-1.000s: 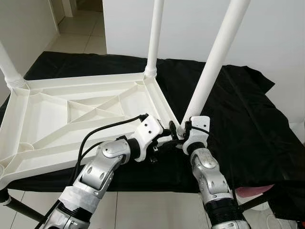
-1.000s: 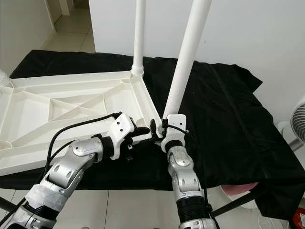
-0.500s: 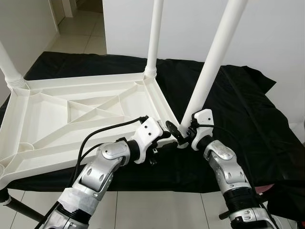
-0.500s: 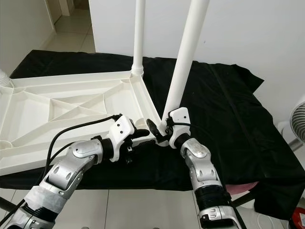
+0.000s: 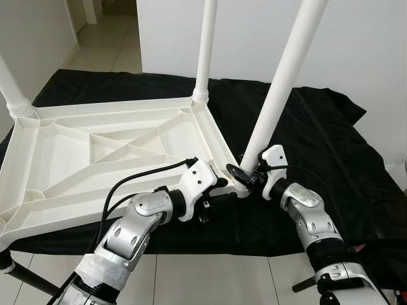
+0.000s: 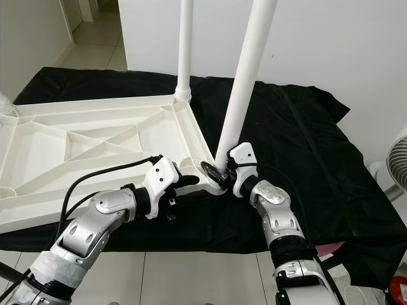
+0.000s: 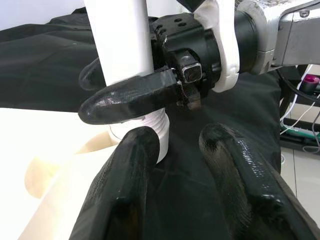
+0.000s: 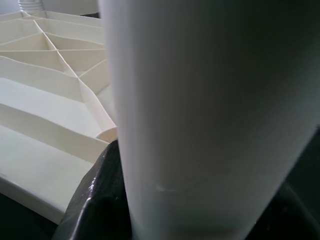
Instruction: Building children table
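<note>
An upside-down white plastic table top (image 5: 95,159) lies on a black cloth. Three white legs stand in its corners: one far (image 5: 205,51), one at the left (image 5: 11,89) and a tilted one at the near right corner (image 5: 280,89). My right gripper (image 5: 240,173) is shut on the base of that tilted leg, just above its threaded end (image 7: 142,132); one of its fingers (image 7: 130,97) wraps the leg. My left gripper (image 5: 222,190) is open just beside the same corner, with only black cloth between its fingers (image 7: 125,190).
The black cloth (image 5: 318,146) covers the work surface and hangs over its front edge. A white wall (image 5: 254,38) stands behind, with tiled floor beyond at the far left. A white fan (image 6: 399,159) is at the right, and a pink object (image 6: 331,249) sits low on the right.
My right arm has swung outward to the right, turning its wrist around the leg's base while staying on it. The left gripper has shifted slightly lower along the corner.
</note>
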Available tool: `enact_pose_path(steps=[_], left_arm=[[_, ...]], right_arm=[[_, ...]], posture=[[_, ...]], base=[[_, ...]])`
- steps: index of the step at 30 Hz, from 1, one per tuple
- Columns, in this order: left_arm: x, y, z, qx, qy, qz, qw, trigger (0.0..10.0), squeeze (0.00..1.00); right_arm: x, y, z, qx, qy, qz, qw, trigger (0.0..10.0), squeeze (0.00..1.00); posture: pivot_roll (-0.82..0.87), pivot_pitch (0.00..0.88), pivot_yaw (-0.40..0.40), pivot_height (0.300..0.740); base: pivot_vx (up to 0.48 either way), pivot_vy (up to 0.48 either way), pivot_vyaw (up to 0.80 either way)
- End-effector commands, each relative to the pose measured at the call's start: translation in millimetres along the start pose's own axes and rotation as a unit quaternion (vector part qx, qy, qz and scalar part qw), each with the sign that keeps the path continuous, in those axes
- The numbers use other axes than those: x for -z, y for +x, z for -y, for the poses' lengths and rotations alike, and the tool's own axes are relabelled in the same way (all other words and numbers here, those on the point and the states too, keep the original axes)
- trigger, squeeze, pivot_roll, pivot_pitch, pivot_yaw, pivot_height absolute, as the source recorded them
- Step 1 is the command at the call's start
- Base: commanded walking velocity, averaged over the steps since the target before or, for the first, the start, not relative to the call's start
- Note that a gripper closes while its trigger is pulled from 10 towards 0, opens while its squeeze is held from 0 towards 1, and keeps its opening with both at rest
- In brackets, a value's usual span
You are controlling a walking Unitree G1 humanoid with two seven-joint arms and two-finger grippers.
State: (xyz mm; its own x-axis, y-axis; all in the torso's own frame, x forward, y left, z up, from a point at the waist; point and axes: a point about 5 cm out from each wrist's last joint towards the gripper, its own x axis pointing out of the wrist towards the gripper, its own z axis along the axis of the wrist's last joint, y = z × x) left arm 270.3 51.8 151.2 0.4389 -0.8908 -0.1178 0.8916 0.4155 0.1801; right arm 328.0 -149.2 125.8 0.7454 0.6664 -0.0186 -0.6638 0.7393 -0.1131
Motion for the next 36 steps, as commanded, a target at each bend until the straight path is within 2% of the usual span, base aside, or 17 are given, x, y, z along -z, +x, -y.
enact_pose_path(steps=[1, 2, 3, 4, 5, 11, 16, 22, 26, 27, 28, 35, 36], left_arm=[[-0.3, -0.4, 4.3, 0.014, -0.002, -0.001, 1.0, 10.0, 0.0], [-0.3, -0.4, 4.3, 0.014, -0.002, -0.001, 1.0, 10.0, 0.0], [-0.1, -0.3, 5.1, 0.015, -0.003, -0.002, 1.0, 10.0, 0.0], [-0.1, -0.3, 5.1, 0.015, -0.003, -0.002, 1.0, 10.0, 0.0], [0.0, 0.2, 5.8, 0.016, -0.003, -0.002, 1.0, 10.0, 0.0], [-0.3, 1.1, 6.4, 0.018, -0.005, -0.002, 1.0, 10.0, 0.0], [-1.0, 1.6, 4.9, 0.017, -0.005, -0.001, 1.0, 10.0, 0.0], [-1.0, 1.6, 3.0, 0.015, -0.004, -0.002, 1.0, 10.0, 0.0], [-1.1, 0.7, 0.9, 0.012, -0.004, -0.003, 1.0, 10.0, 0.0], [-1.1, 0.7, 0.9, 0.012, -0.004, -0.003, 1.0, 10.0, 0.0], [-0.9, 0.9, 0.5, 0.01, -0.003, -0.003, 1.0, 10.0, 0.0], [0.0, 0.9, -0.1, 0.008, -0.003, -0.005, 1.0, 10.0, 0.0], [0.2, 0.7, 0.1, 0.009, -0.003, -0.005, 1.0, 10.0, 0.0]], right_arm=[[6.5, 0.2, -1.8, -0.016, -0.004, -0.018, 1.0, 0.0, 0.0], [6.5, 0.2, -1.8, -0.016, -0.004, -0.018, 1.0, 0.0, 0.0], [7.3, -0.1, -2.0, -0.015, -0.003, -0.016, 1.0, 3.1, 0.0], [7.3, -0.1, -2.0, -0.015, -0.003, -0.016, 1.0, 3.1, 0.0], [8.4, -0.4, -2.3, -0.01, -0.001, -0.016, 1.0, 10.0, 0.0], [12.2, -0.1, -4.0, 0.015, 0.013, -0.02, 1.0, 10.0, 0.0], [14.1, 0.7, -4.4, 0.059, 0.023, -0.021, 0.998, 10.0, 0.0], [9.6, 3.3, -16.0, 0.108, 0.033, -0.007, 0.994, 10.0, 0.0], [9.8, 3.3, -18.4, 0.214, 0.053, -0.019, 0.975, 10.0, 0.0], [9.8, 3.3, -18.4, 0.214, 0.053, -0.019, 0.975, 10.0, 0.0], [13.7, 1.1, -21.9, 0.271, 0.064, -0.027, 0.96, 10.0, 0.0], [17.4, -1.5, -26.7, 0.317, 0.059, -0.036, 0.946, 10.0, 0.0], [18.1, -1.6, -29.2, 0.344, 0.062, -0.037, 0.936, 10.0, 0.0]], posture=[[0.03, 0.0, -0.067, 0.74], [0.03, 0.0, -0.067, 0.74], [0.02, 0.0, -0.065, 0.74], [0.02, 0.0, -0.065, 0.74], [0.02, 0.0, -0.066, 0.74], [0.02, 0.007, -0.062, 0.74], [0.01, 0.016, -0.061, 0.74], [0.01, 0.019, -0.064, 0.74], [0.0, 0.02, -0.065, 0.74], [0.0, 0.02, -0.065, 0.74], [0.01, 0.015, -0.066, 0.74], [0.01, 0.013, -0.066, 0.74], [0.01, 0.009, -0.069, 0.74]], base=[[0.0, 0.0, 0.0], [0.0, 0.0, 0.0], [0.0, 0.0, 0.0], [0.0, 0.0, 0.0], [0.0, 0.0, 0.0], [0.0, 0.0, 0.0], [0.0, 0.0, 0.0], [0.0, 0.0, 0.0], [0.0, 0.0, 0.0], [0.0, 0.0, 0.0], [0.0, 0.0, 0.0], [0.0, 0.0, 0.0], [0.0, 0.0, 0.0]])
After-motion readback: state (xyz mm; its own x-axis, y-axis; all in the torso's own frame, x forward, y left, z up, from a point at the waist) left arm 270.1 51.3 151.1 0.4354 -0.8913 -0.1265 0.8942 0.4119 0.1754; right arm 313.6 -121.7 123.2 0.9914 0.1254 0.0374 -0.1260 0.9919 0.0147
